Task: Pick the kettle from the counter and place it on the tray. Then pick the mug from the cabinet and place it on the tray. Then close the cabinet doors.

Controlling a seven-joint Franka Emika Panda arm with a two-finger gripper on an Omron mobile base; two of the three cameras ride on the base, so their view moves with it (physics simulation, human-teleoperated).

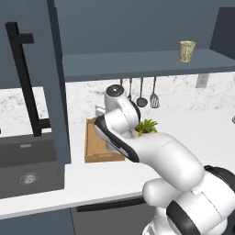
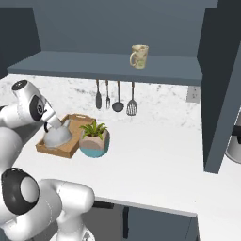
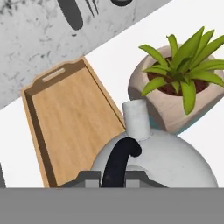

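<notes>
White marbled surface (image 2: 155, 160); gripper (image 3: 114, 175) clamped on kettle (image 2: 57, 135) handle, over wooden tray (image 3: 70, 118), beside potted plant (image 2: 95, 139).

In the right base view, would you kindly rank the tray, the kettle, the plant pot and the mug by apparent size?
1. tray
2. kettle and plant pot, which look about alike
3. mug, though it stands farther from the camera

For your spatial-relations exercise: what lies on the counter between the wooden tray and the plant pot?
In the hand view, the kettle hangs over the tray's right rim, its spout toward the plant pot.
</notes>
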